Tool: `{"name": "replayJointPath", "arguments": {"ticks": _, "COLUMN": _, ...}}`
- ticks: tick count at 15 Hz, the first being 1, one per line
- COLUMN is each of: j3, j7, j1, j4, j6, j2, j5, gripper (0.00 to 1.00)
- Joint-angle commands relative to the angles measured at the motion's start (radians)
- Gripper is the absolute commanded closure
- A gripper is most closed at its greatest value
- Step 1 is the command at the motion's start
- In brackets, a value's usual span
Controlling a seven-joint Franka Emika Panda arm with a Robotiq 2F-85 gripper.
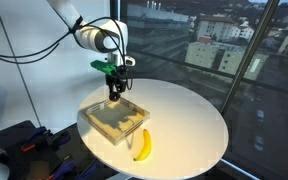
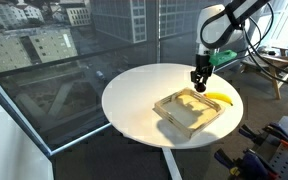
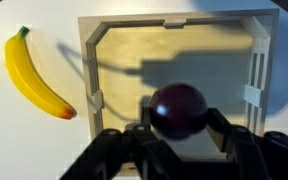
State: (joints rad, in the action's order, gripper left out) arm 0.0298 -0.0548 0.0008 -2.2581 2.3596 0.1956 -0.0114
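Observation:
My gripper (image 3: 177,125) is shut on a dark purple plum (image 3: 178,108) and holds it above a shallow wooden tray (image 3: 94,70). In both exterior views the gripper (image 1: 114,97) (image 2: 198,85) hangs just over the tray's far side (image 1: 96,120) (image 2: 174,112). The tray looks empty inside. A yellow banana (image 3: 34,75) lies on the white round table beside the tray; it also shows in both exterior views (image 1: 142,146) (image 2: 219,98).
The white round table (image 1: 189,125) (image 2: 134,95) stands next to large windows overlooking city buildings. Dark equipment (image 1: 24,145) sits beside the table at lower left, and a chair and cables (image 2: 274,75) stand behind it.

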Motion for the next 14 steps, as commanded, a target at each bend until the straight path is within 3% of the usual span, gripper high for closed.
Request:
{"name": "replayJointPath", "arguments": {"ticks": 1, "j3": 0.004, "j7": 0.002, "j1": -0.010, "j4": -0.024, "j6": -0.034, "j2": -0.052, "j5": -0.005, "gripper": 0.66}}
{"name": "replayJointPath", "arguments": {"ticks": 14, "j3": 0.018, "j7": 0.013, "j1": -0.033, "j4": -0.059, "j6": 0.028, "j2": -0.102, "j5": -0.008, "gripper": 0.66}}
